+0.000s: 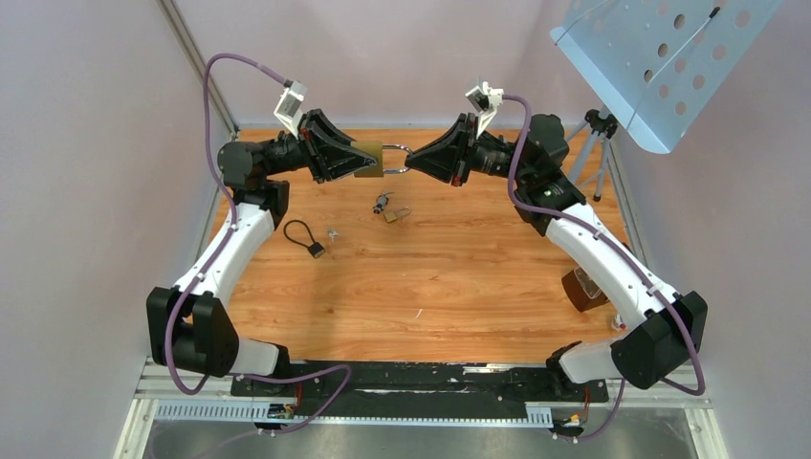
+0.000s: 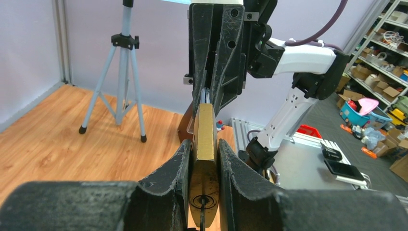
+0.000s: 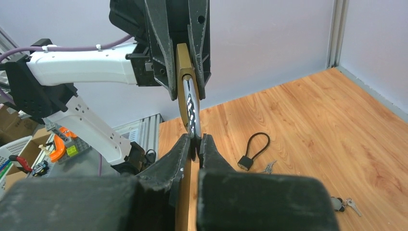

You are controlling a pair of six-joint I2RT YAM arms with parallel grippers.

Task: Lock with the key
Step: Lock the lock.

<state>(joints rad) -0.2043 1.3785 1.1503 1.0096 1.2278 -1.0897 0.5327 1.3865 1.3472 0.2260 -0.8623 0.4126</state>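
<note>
Brass padlock (image 1: 369,160) held — cable lock (image 1: 304,236), keys (image 1: 332,232) nearby.

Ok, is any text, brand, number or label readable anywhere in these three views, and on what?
None can be read.
Brass padlock held in the left end effector: no marking legible.
Small padlock and cable lock on the table: too small.
Shelf boxes in the left wrist view: blurred.

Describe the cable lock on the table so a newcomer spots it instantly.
On the wooden table, look just right of the left arm's white forearm. The cable lock lies there: black body, long thin loop, unlike the small brass padlock to its right.
</note>
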